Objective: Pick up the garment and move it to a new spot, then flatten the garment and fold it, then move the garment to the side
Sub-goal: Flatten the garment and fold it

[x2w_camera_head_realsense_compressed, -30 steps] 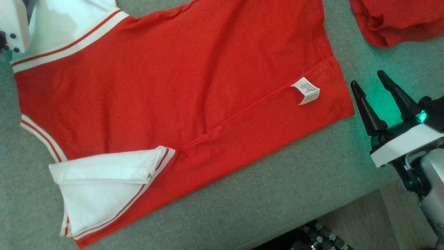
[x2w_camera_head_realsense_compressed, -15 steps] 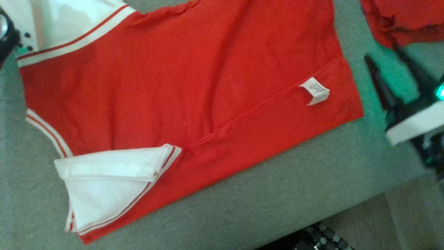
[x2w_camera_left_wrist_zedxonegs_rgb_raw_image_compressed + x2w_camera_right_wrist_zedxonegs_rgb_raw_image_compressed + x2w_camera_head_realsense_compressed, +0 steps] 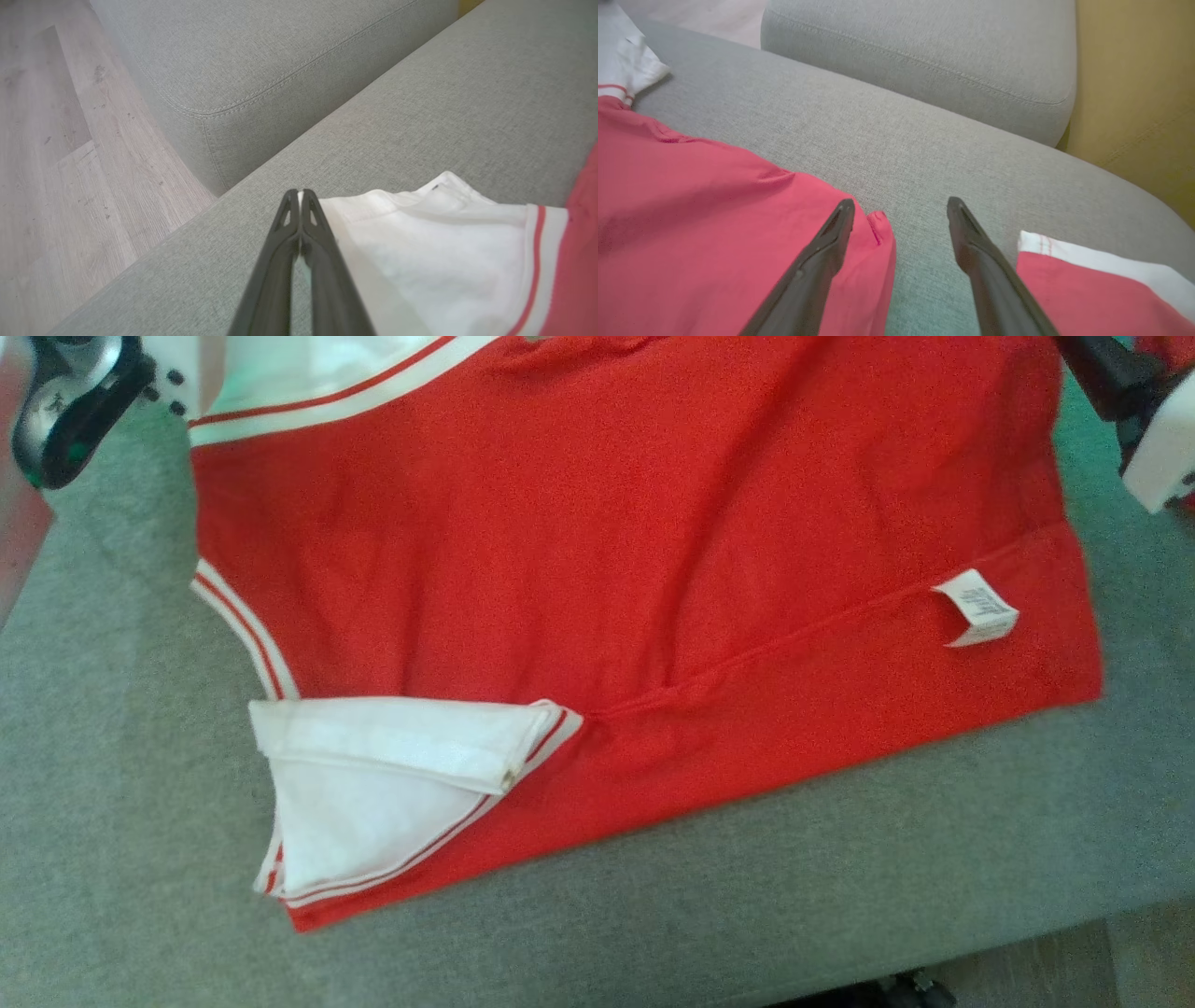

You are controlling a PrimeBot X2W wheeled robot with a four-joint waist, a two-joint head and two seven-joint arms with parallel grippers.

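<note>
A red shirt (image 3: 607, 523) with white sleeves lies spread flat on the grey sofa seat (image 3: 747, 896), near its front edge. On the left gripper (image 3: 299, 193) the fingers are pressed together at the edge of one white sleeve (image 3: 420, 247). On the right gripper (image 3: 900, 205) the fingers stand spread over a corner of the shirt, near another red-and-white garment (image 3: 1087, 298).

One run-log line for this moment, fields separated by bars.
left gripper: jaws shut beside white sleeve | right gripper: jaws open over garment corner | surface: grey sofa
</note>
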